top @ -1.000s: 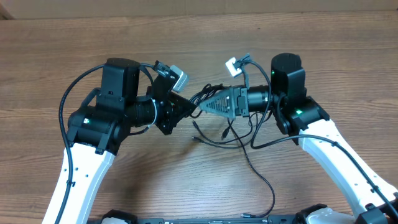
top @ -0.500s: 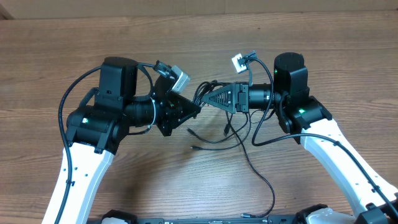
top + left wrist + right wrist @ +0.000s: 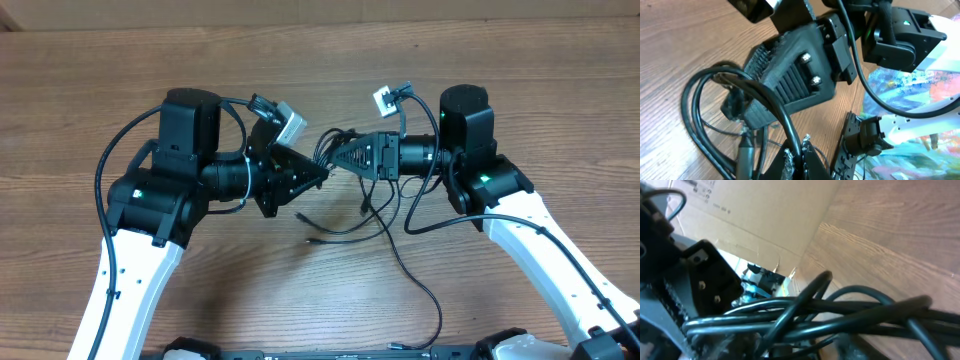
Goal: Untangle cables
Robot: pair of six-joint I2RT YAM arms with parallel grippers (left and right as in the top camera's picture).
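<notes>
At upper centre of the overhead frame the left gripper [image 3: 320, 178] and right gripper [image 3: 330, 160] stand tip to tip with the cables [image 3: 332, 140] bunched between them, leaving no gap. Loose strands cross the table [image 3: 300, 60] below centre. The top strip and far sides are bare wood.

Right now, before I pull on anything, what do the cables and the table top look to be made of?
Cables: a black rubbery or plastic jacket, smooth and slightly glossy. Light streaks run along the curves, and they bend in loose loops.
Table: wood or a wood-look laminate, matte brown. Grain lines show, but I cannot tell which of the two it is.
</notes>
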